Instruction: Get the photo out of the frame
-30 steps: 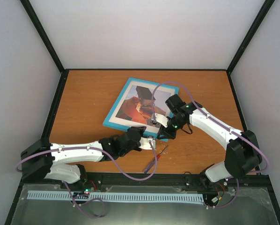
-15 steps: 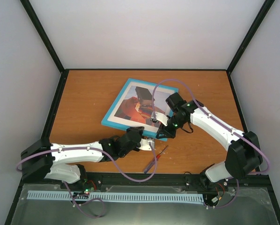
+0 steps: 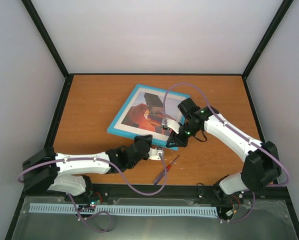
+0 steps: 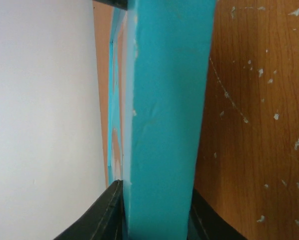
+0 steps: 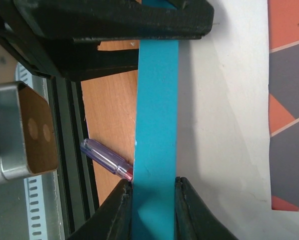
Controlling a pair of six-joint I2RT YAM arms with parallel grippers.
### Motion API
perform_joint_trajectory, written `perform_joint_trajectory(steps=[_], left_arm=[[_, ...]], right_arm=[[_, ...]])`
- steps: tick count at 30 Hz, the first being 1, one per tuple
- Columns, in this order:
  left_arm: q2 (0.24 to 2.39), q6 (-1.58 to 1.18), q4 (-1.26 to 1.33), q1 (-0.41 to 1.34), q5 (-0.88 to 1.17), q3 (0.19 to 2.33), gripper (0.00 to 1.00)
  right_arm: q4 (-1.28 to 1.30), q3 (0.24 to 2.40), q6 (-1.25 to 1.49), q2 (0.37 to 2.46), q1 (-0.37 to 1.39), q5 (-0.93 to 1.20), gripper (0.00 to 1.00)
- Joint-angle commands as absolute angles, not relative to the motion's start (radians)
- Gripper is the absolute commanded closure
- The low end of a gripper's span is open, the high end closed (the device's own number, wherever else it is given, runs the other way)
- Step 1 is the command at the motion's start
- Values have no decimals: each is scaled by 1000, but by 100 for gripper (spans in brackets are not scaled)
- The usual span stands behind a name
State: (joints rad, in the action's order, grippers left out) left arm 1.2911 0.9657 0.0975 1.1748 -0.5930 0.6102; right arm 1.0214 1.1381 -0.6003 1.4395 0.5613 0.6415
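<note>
Left tool [image 4: 157, 207] and right tool [image 5: 154, 205] both clamp the thin light-blue rectangular frame [image 3: 122, 132] — the orange balloon paper photo [image 3: 142, 112] lies just beyond the right tool

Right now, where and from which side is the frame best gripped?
Its thin near edge, from the arms' side, jaws above and below: the frame is wide and flat, so only the edge fits. Left gripper and right gripper clamp there.
</note>
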Motion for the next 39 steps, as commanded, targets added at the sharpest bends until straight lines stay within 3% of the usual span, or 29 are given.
perform_joint_trajectory(steps=[1,3,4,6,7,14,22,31,39], left_arm=[[1277,967,124,1186,-631,651,77],[1277,937,78,1186,-627,690,82],[1274,926,55,1186,-628,713,84],[1253,907,18,1186,-619,745,88],[1239,896,-9,1186,-607,763,90],[1183,807,-264,1179,-566,937,98],[1162,665,-543,1163,-481,1170,99],[1157,661,-676,1163,-482,1356,99],[1086,770,-676,1163,-470,1368,99]], right_arm=[[1047,1171,-581,1394,563,745,97],[1055,1189,-570,1385,563,726,87],[1065,1211,-568,1380,563,710,68],[1097,1253,-580,1362,563,657,45],[1124,1281,-591,1350,563,624,42],[1262,1444,-742,1223,560,460,39],[1247,1408,-941,1087,558,247,42],[1190,1444,-978,1085,549,223,41],[1110,1474,-979,1114,493,342,42]])
